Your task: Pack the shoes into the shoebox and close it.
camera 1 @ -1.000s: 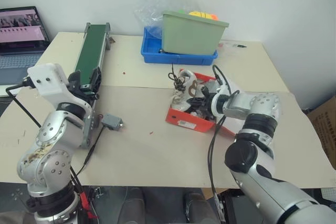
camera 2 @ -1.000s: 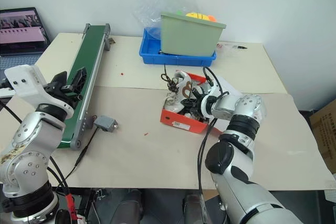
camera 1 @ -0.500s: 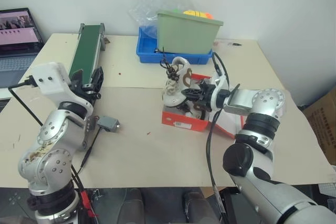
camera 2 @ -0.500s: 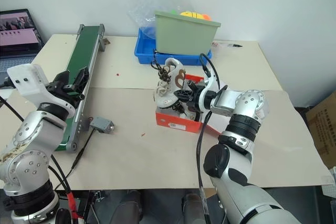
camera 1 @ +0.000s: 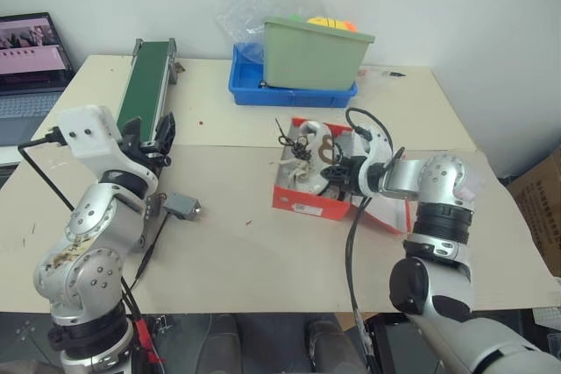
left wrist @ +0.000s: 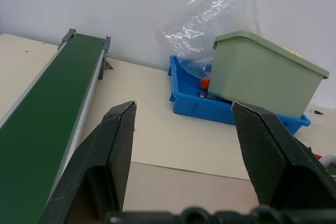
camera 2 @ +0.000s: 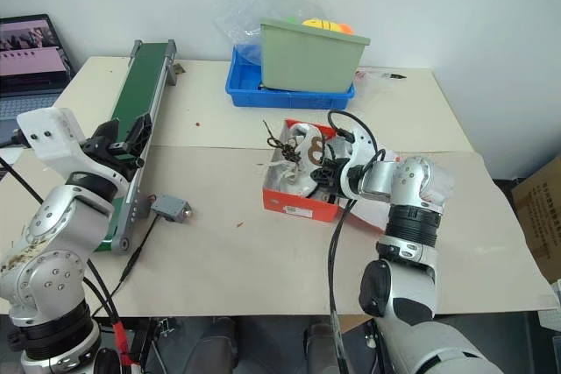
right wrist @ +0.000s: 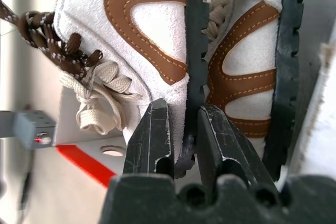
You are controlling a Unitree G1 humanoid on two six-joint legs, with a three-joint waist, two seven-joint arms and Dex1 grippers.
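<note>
The red-orange shoebox [camera 1: 307, 206] stands open at the middle of the table, its white lid flap [camera 1: 392, 214] lying out to the right. Both off-white shoes [camera 1: 302, 153] with brown trim and dark laces lie inside it, side by side. My right gripper [camera 1: 337, 172] reaches into the box from the right. In the right wrist view it [right wrist: 184, 107] is shut on the edge of one shoe [right wrist: 136, 40], with the second shoe [right wrist: 247, 61] pressed against it. My left gripper [left wrist: 181, 129] is open and empty, raised at the left beside the conveyor.
A green conveyor belt [camera 1: 145, 85] runs along the left side. A pale green bin [camera 1: 316, 54] sits in a blue tray [camera 1: 263, 92] behind the box, with a plastic bag behind it. A small grey device [camera 1: 182, 206] with a cable lies left of the box. A laptop [camera 1: 31, 50] sits far left.
Half a second ago my right gripper held the shoe upright in the box; it has turned the shoe to lie beside the other one. The left arm stayed still.
</note>
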